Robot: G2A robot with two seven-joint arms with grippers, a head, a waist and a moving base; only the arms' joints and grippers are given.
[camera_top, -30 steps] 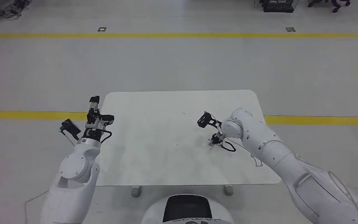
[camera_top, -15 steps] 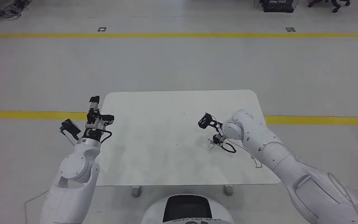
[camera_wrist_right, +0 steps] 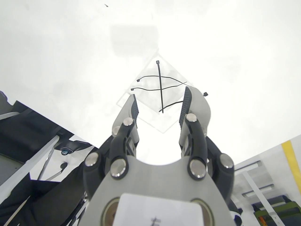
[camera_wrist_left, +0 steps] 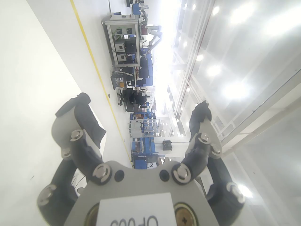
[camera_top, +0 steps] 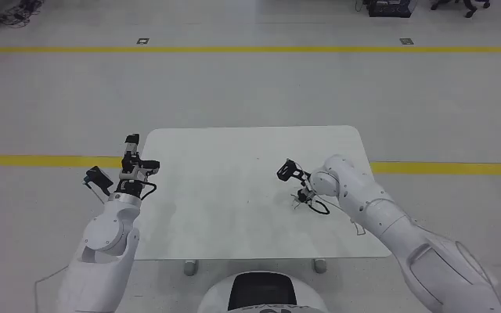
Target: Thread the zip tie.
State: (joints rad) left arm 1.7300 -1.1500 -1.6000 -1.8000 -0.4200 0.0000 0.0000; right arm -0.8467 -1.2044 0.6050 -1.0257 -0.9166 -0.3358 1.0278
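Observation:
Several black zip ties point(camera_wrist_right: 160, 86) lie crossed on a small clear square plate point(camera_wrist_right: 150, 118) on the white table point(camera_top: 227, 172). My right gripper point(camera_wrist_right: 160, 92) hangs half open just above them, one finger on each side of the pile, with nothing held. In the top view the right gripper point(camera_top: 300, 197) points down at the table's right half. My left gripper point(camera_wrist_left: 141, 108) is open and empty, aimed level into the room. It sits off the table's left edge point(camera_top: 137, 155), far from the zip ties.
The plate lies toward the table's right side, and the near edge is a short way in front of it. A thin black cable point(camera_top: 319, 208) loops beside the right wrist. A yellow floor line point(camera_top: 47, 160) runs behind the table.
The right arm has shifted slightly over the zip ties and its gripper is closing. The left arm has not moved.

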